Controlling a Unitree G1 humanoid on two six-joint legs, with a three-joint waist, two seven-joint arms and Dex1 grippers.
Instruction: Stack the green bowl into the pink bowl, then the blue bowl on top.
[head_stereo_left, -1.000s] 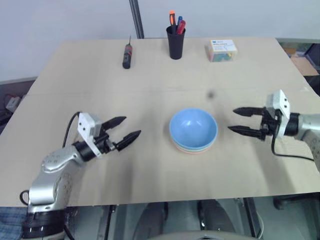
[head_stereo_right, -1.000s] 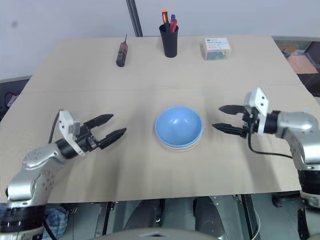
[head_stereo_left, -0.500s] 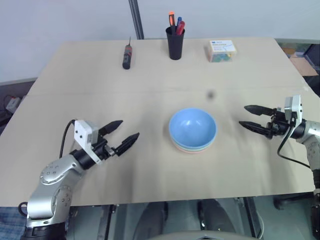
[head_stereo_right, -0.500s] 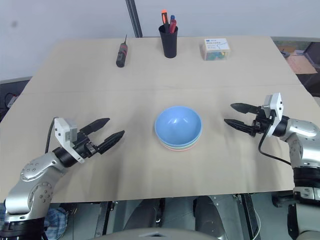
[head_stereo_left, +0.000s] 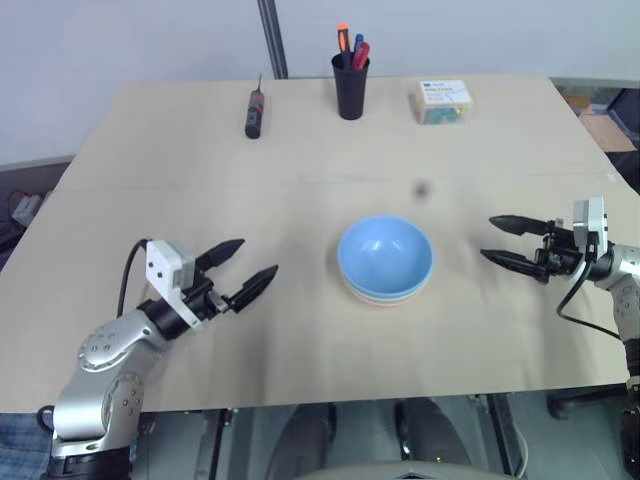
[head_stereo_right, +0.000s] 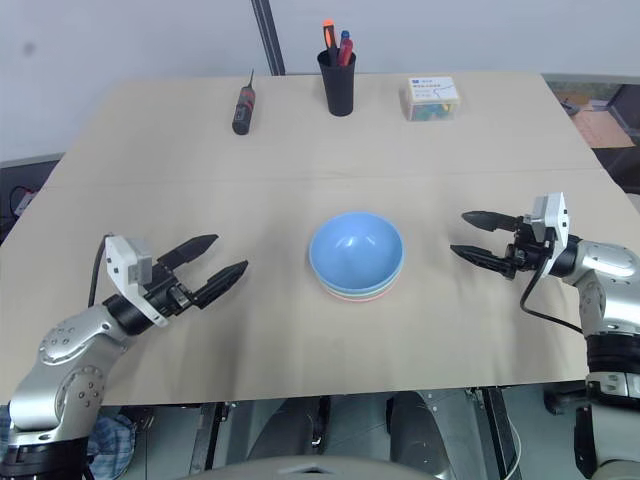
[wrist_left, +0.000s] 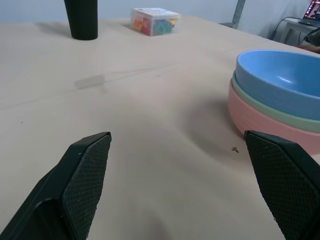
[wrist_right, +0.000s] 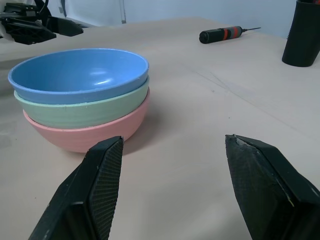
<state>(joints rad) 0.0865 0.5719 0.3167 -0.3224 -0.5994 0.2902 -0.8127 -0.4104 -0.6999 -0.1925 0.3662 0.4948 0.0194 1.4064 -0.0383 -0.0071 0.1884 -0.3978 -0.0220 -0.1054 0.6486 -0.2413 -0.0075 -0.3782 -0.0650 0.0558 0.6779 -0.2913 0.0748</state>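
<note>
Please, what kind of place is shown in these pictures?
Probably a lab or workshop test bench. A plain wooden table holds a screwdriver, a black pen cup and a small clear box of coloured bits, beside three stacked bowls.

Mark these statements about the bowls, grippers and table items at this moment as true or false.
1. The blue bowl sits on top of the stack. True.
2. The green bowl is at the bottom. False: the pink bowl is at the bottom.
3. The right gripper holds a bowl. False: it is open and empty, apart from the stack.
4. The left gripper is open. True.
5. The screwdriver stands in the black cup. False: it lies on the table.
</note>
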